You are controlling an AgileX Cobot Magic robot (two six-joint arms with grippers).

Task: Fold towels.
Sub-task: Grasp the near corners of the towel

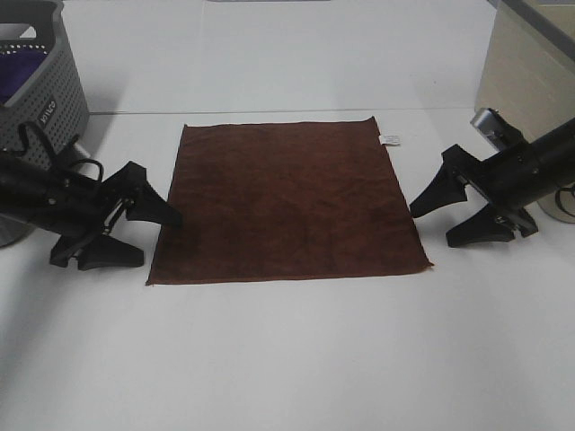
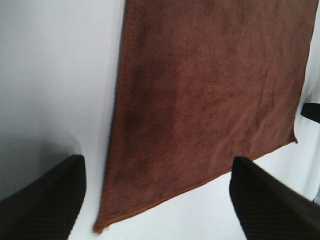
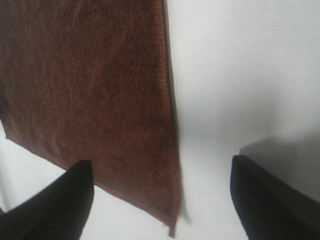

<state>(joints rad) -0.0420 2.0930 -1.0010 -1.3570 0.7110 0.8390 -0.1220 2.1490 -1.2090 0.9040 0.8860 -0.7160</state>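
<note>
One dark reddish-brown towel (image 1: 287, 202) lies flat and unfolded on the white table (image 1: 287, 359), with a small white tag (image 1: 390, 140) at its far right corner. My left gripper (image 1: 154, 239) is open beside the towel's near left corner, low over the table, one fingertip touching or just over the left edge. My right gripper (image 1: 434, 226) is open beside the near right corner, just off the cloth. The left wrist view shows the towel (image 2: 210, 95) between the open fingers (image 2: 45, 200). The right wrist view shows its corner (image 3: 100, 90) between the fingers (image 3: 270, 200).
A grey perforated basket (image 1: 40, 99) holding purple cloth stands at the back left, close behind the left arm. A beige box (image 1: 530, 72) stands at the back right. Its lower part shows at the right edge behind the right arm.
</note>
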